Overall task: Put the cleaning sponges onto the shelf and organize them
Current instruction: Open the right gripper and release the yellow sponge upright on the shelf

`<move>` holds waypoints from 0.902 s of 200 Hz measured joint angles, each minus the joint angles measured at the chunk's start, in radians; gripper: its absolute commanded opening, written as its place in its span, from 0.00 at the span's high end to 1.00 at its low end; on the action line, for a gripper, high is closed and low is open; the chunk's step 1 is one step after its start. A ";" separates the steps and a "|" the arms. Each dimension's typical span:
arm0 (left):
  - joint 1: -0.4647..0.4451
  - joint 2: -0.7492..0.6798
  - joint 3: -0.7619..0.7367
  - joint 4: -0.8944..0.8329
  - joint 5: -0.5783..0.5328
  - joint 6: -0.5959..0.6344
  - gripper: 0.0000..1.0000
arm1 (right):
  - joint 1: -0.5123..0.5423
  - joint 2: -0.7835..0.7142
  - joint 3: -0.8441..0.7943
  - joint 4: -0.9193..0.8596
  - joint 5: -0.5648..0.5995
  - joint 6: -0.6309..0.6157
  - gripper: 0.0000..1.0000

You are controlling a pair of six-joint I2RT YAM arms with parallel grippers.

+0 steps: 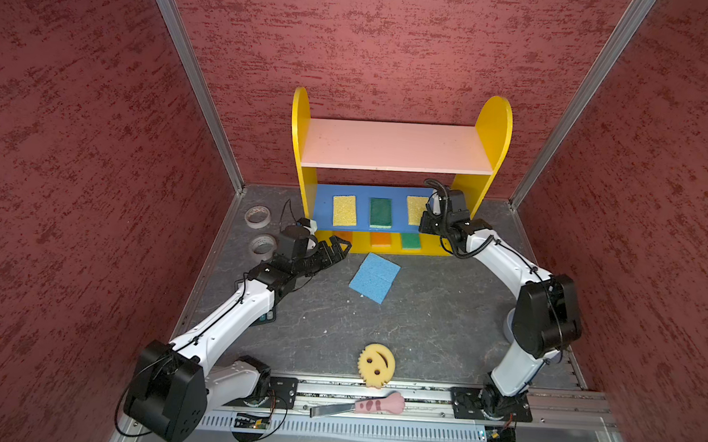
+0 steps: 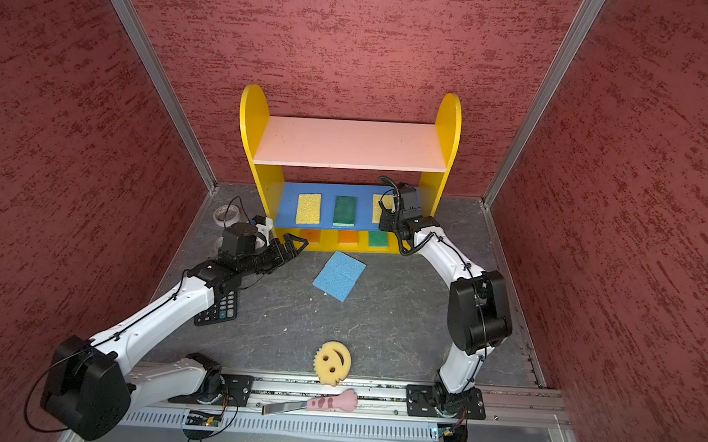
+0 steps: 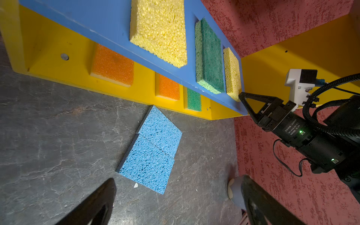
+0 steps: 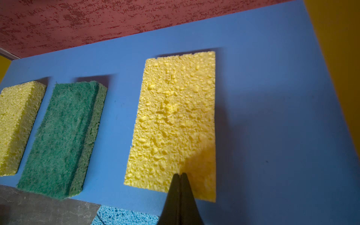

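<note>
Grey tabletop (image 1: 422, 317): right gripper (image 4: 180, 174), fingers pressed together, tip at yellow sponge (image 4: 173, 120) on blue board (image 4: 272, 97) of shelf (image 1: 492, 125), poss. touching; left gripper (image 1: 340, 249), fingers wide, hovers nr blue sponges (image 1: 374, 277).

Both top views look steeply down from high over the near side, the shelf (image 1: 397, 147) at twelve o'clock. The left wrist view looks in low at its lower boards; the right wrist view sits close over the blue middle board (image 4: 263, 87), shared by both
</note>
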 measured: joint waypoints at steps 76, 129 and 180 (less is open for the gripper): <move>-0.027 0.023 0.010 0.003 -0.006 -0.002 0.01 | 0.000 -0.158 -0.148 0.018 -0.005 0.026 0.92; -0.078 0.046 0.035 0.006 -0.034 -0.003 0.01 | 0.000 -0.147 -0.126 0.056 -0.033 0.046 0.80; -0.097 0.047 0.035 0.005 -0.063 -0.007 0.01 | 0.006 -0.040 -0.022 0.089 -0.068 0.054 0.62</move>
